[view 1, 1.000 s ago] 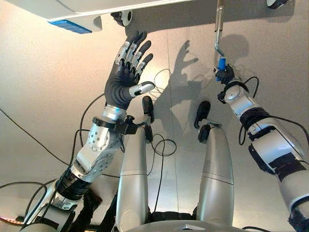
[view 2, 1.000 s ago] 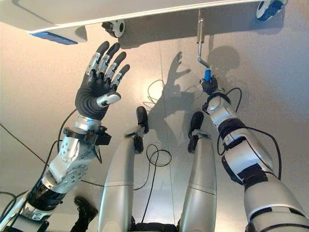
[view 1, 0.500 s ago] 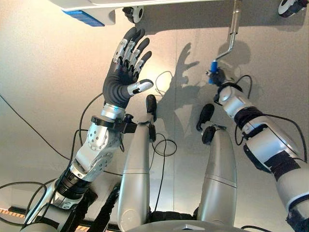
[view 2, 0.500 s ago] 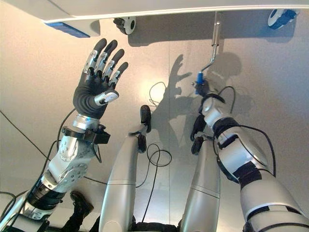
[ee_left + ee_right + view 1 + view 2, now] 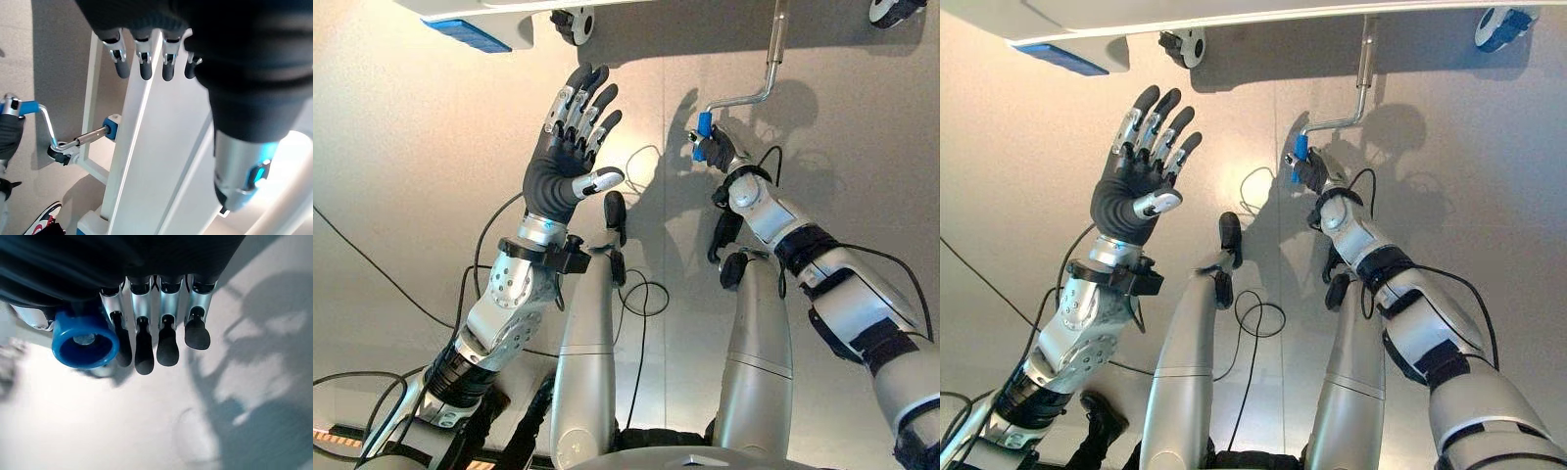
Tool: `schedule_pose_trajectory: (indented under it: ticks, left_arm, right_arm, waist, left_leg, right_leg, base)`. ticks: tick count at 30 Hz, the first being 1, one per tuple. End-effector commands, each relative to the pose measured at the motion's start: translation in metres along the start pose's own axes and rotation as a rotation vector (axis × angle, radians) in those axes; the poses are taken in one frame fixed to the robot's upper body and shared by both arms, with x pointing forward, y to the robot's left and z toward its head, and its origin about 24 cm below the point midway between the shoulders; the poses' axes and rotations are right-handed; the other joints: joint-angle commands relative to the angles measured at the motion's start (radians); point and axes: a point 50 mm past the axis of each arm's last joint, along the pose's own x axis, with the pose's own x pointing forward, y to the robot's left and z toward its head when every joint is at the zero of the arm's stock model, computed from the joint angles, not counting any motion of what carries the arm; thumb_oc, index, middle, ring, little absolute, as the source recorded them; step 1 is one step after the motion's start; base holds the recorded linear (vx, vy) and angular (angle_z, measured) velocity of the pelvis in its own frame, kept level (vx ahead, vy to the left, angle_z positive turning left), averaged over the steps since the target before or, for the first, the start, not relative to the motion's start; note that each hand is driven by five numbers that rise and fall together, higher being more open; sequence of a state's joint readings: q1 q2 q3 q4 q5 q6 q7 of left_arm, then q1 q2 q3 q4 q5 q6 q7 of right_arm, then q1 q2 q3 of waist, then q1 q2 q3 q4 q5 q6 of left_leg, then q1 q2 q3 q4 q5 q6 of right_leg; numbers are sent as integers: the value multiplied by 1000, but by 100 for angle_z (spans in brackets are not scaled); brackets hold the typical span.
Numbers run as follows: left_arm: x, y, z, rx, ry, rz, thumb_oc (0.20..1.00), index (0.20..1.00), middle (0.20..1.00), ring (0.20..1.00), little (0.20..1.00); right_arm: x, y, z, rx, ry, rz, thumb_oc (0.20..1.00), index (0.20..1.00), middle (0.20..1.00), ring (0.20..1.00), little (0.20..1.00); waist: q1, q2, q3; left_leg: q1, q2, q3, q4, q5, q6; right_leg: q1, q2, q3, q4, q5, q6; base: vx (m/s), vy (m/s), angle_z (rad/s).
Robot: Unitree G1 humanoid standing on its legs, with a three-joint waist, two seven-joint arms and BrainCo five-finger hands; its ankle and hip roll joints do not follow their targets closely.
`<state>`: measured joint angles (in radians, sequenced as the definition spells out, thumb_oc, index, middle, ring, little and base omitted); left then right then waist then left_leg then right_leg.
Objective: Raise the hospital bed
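Note:
The white hospital bed (image 5: 489,12) runs along the far edge of the head views. A bent metal crank (image 5: 744,98) hangs from its frame and ends in a blue handle (image 5: 703,128). My right hand (image 5: 722,154) is shut on that handle, and the crank arm lies out sideways towards my left. The right wrist view has the blue handle (image 5: 85,342) beside my curled fingers (image 5: 146,352). Away from the bed, my left hand (image 5: 558,171) is held up open, fingers spread. In the left wrist view the crank (image 5: 49,125) and blue handle (image 5: 22,105) sit past the bed frame (image 5: 146,147).
Bed caster wheels (image 5: 570,22) (image 5: 891,10) stand on the grey floor near the crank. A blue panel (image 5: 470,34) is fixed on the bed's end at the left. A red and white shoe (image 5: 41,223) rests on the floor by the bed.
My right hand has swung the blue handle round to the left, from hanging below the shaft to pointing sideways. The left hand has stayed up and open.

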<state>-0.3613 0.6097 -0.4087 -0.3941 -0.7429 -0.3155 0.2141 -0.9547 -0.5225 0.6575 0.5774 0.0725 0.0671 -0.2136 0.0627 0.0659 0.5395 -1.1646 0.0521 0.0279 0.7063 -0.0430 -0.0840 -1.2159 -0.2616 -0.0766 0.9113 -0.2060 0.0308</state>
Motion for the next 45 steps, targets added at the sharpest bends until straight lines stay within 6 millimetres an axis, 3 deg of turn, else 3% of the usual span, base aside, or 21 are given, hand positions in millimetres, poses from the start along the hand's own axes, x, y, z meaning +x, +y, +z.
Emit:
schedule_pose_trajectory:
  ticks: [1,5,8,11,16,20,22,32,40,45]
  left_arm:
    - [-6,-11,22,-8,-107,-68,1000,1000,1000,1000,1000]
    - [-10,-8,25,46,-92,-98,1000,1000,1000,1000,1000]
    - [-13,-7,25,66,-74,-125,1000,1000,1000,1000,1000]
    - [-15,-5,27,80,-68,-140,1000,1000,1000,1000,1000]
    - [-23,3,32,93,-56,-143,1000,1000,1000,1000,1000]
    - [-24,4,33,93,-57,-139,1000,1000,1000,1000,1000]
    - [-28,9,38,102,-66,-124,1000,1000,1000,1000,1000]
    - [-27,13,48,119,-111,-120,1000,1000,1000,1000,1000]
    - [-28,14,48,115,-122,-108,1000,1000,1000,1000,1000]
    - [-28,12,46,107,-114,-117,1000,1000,1000,1000,1000]
  right_arm:
    - [-39,78,120,330,-586,359,200,200,200,200,200]
    - [-66,28,114,484,-708,292,200,200,200,200,200]
    - [-80,12,102,609,-714,272,200,200,200,200,200]
    - [-88,-2,95,622,-722,236,200,200,200,200,200]
    - [-107,-45,69,798,-729,38,200,200,200,200,200]
    - [-109,-53,64,816,-726,-21,200,200,200,200,200]
    - [-116,-77,49,829,-722,-191,200,200,200,200,200]
    - [-117,-117,-6,739,-525,-543,200,200,200,200,200]
    - [-113,-130,-31,679,-409,-654,200,200,200,200,200]
    - [-107,-140,-59,595,-249,-735,200,200,200,200,200]
  waist:
    - [0,47,-20]
    - [-26,23,-20]
    - [-43,14,-20]
    - [-52,9,-20]
    - [-82,-10,-20]
    - [-82,-12,-20]
    - [-93,-23,-20]
    - [-107,-34,-20]
    - [-105,-30,-20]
    - [-97,-28,-20]
  left_leg:
    - [-41,-49,49,-19,11,32]
    - [-29,-40,54,-23,11,32]
    - [-19,-35,59,-25,11,32]
    - [-6,-30,61,-36,13,30]
    - [42,-19,67,-80,17,27]
    - [51,-19,68,-86,17,27]
    - [65,-16,66,-95,12,30]
    - [85,-13,64,-104,3,36]
    - [87,-10,61,-106,2,39]
    - [86,-10,60,-105,2,40]
  right_leg:
    - [-34,-47,101,-108,164,111]
    - [-30,-42,104,-107,162,114]
    - [-22,-38,105,-113,165,116]
    - [-11,-37,104,-121,166,119]
    - [29,-31,94,-163,174,122]
    - [38,-29,92,-170,174,122]
    - [47,-21,92,-180,171,123]
    - [65,-11,96,-203,174,123]
    - [63,-7,99,-205,174,121]
    - [60,-5,99,-198,173,117]
  base:
    - [0,0,0]
    - [2,-24,1]
    - [-5,-21,0]
    - [-9,-26,-1]
    - [-18,-32,-2]
    - [-7,-12,-3]
    - [-21,-37,-1]
    - [-8,-22,-7]
    - [-1,-7,-2]
    - [0,0,0]
